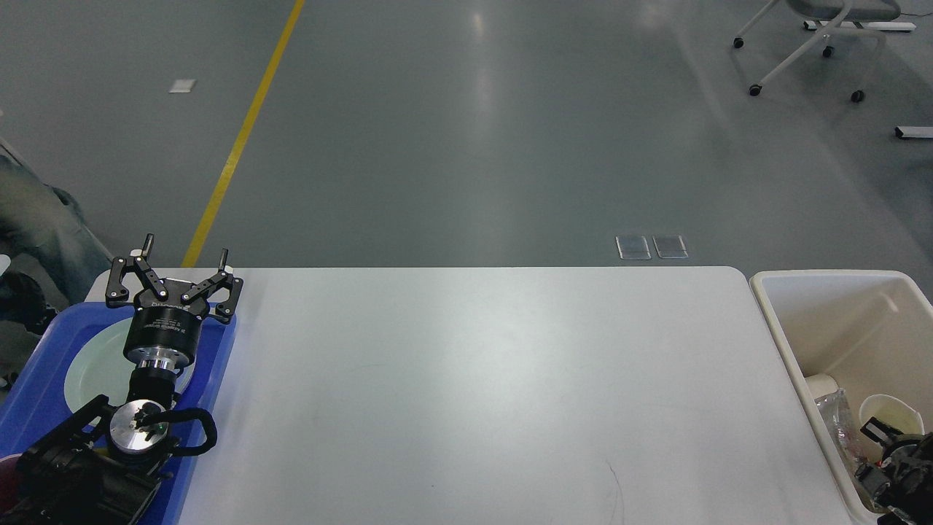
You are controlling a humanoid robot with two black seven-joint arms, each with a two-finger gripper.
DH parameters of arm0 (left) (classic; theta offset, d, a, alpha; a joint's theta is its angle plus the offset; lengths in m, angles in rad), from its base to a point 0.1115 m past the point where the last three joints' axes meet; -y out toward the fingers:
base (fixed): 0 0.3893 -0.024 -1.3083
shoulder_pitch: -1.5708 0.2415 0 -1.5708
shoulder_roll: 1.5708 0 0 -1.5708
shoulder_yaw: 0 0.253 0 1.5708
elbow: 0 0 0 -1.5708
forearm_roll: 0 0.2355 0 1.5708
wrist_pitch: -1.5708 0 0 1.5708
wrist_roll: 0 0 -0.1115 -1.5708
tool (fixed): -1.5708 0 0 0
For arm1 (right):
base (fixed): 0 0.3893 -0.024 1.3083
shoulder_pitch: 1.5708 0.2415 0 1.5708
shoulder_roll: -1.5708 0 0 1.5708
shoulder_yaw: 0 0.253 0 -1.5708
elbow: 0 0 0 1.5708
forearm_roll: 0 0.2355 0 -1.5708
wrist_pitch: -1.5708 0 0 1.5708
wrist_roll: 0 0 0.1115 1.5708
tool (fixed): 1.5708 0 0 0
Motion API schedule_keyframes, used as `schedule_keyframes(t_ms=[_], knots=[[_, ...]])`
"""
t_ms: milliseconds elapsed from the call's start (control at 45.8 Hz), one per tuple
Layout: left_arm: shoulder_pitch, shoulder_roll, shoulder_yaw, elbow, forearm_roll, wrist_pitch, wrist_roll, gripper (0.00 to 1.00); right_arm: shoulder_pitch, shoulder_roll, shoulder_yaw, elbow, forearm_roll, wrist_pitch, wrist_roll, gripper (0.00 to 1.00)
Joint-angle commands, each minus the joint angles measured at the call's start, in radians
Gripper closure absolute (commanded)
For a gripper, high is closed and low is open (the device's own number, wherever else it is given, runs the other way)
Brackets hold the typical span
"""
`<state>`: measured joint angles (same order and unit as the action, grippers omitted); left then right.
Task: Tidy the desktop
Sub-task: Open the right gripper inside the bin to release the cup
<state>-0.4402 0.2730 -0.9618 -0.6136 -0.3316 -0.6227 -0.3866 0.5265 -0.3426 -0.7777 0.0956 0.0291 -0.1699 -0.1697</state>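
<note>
Bench [481, 394] fills the middle with nothing showing on its white top, since the left claw [182, 271] hangs spread and empty over the blue tray [44, 408] while the right claw [900, 467], too dark to read, sits in the cream bin [802, 292] beside a cup [891, 410].

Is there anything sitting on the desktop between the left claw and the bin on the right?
Nothing visible. The desktop looks bare from the open left claw over the blue tray across to the cream bin.
</note>
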Motion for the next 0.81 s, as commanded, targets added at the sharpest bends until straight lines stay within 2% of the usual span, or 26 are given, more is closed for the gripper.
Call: schedule_keyframes(t_ms=[0,87,634,787], knots=[[0.0,0.0,0.0,0.0,0.0,0.0,0.0,0.04,-0.002,0.004,-0.002,0.003,0.0,-0.025,0.001,0.03],[0.0,0.0,0.0,0.0,0.0,0.0,0.0,0.04,-0.002,0.002,-0.002,0.004,0.002,-0.025,0.002,0.0],[0.0,0.0,0.0,0.0,0.0,0.0,0.0,0.04,0.033,-0.016,0.002,0.033,0.002,-0.017,0.002,0.0],[0.0,0.0,0.0,0.0,0.0,0.001,0.0,0.04,0.082,-0.064,0.0,0.125,-0.014,-0.016,0.002,0.0]])
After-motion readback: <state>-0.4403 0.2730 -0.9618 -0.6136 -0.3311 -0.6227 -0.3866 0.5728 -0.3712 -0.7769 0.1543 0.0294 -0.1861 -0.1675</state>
